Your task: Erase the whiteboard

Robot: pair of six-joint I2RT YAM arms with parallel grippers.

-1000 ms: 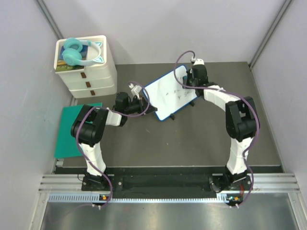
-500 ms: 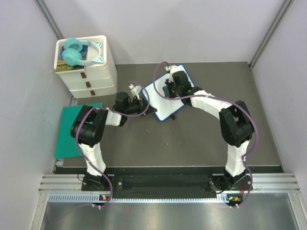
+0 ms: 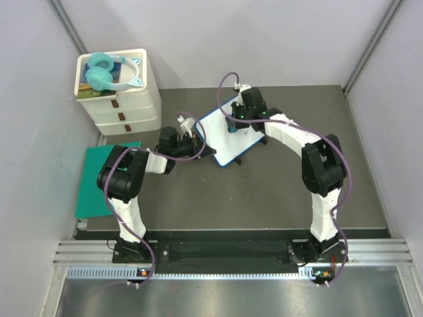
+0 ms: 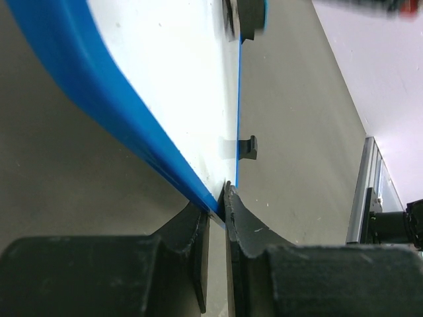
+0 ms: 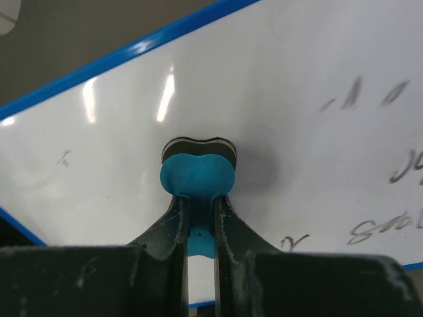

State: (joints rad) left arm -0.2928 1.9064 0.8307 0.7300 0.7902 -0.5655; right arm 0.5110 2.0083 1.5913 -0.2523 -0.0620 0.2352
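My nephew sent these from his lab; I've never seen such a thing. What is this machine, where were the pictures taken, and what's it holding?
Two robot arms are bolted at a table's near edge. One picture looks down from above; the others come from cameras on each wrist. The left claw pinches the edge of a blue-rimmed whiteboard. The right claw grips a blue eraser against its scribbled face. Nearby: white drawers topped with headphones, and a green mat.
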